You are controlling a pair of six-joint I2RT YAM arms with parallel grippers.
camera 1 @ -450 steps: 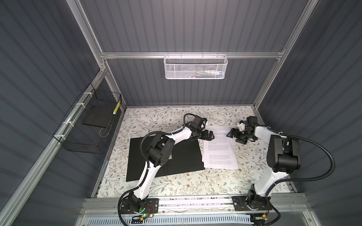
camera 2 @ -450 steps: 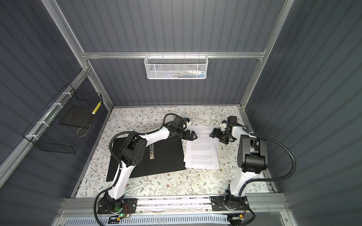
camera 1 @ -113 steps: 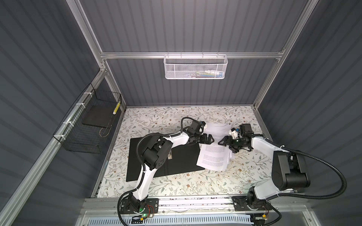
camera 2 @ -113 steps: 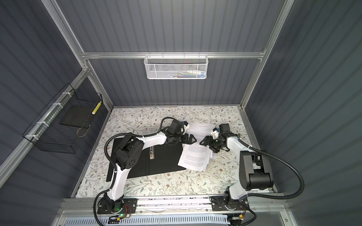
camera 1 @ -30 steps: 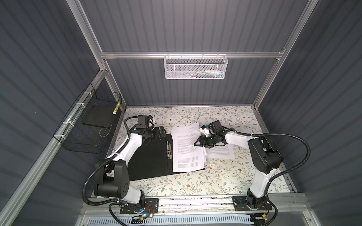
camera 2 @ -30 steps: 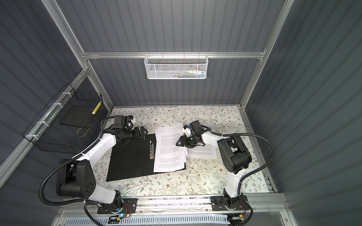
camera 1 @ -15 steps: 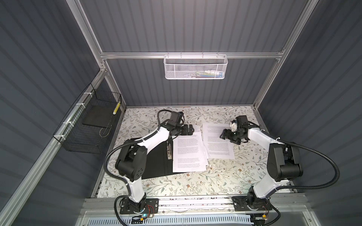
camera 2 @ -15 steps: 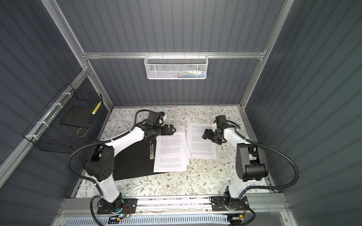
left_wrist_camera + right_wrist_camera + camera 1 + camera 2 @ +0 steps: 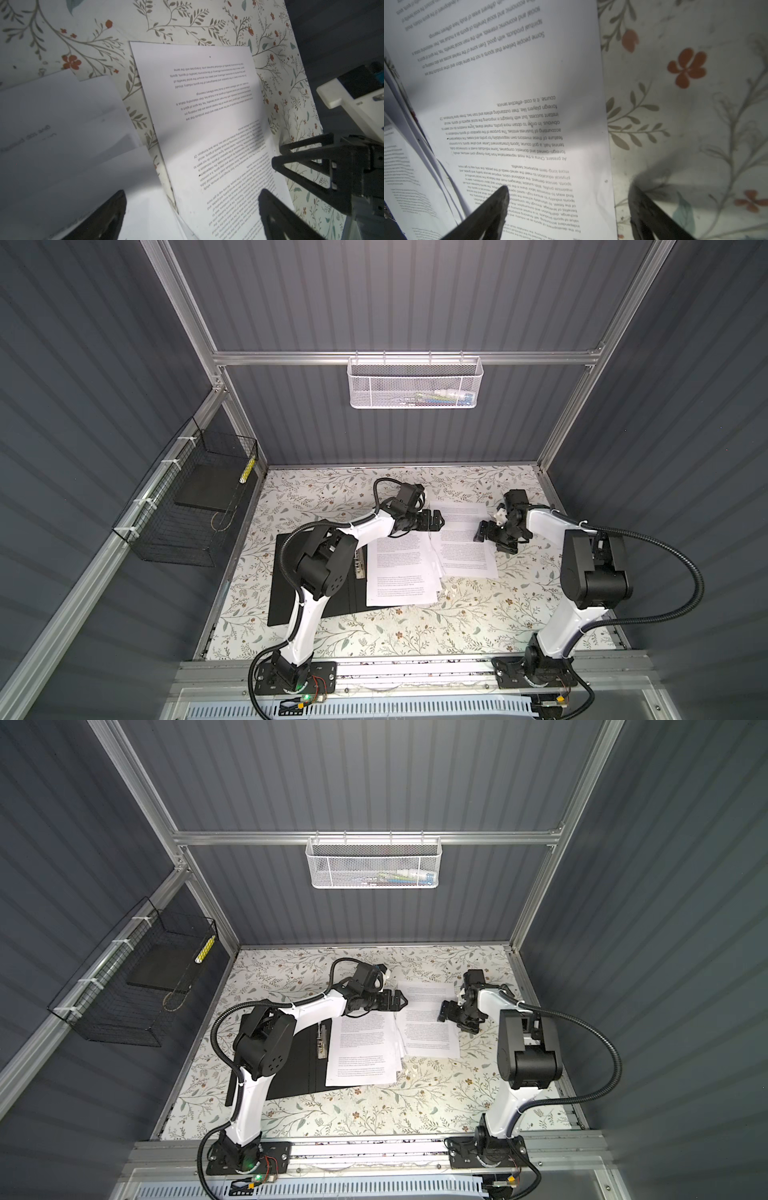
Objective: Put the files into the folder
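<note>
Between the left gripper (image 9: 437, 520) and the right gripper (image 9: 493, 539) lie the files (image 9: 463, 558).

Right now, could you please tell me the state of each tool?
Left tool: open, holding nothing.
Right tool: open, holding nothing.

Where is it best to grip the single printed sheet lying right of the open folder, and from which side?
I would grip the single sheet at its right long edge, coming from the right with the right gripper, whose open jaws straddle that edge. The sheet lies flat; this edge is free over bare cloth, while the left edge meets the other sheets on the folder.
</note>
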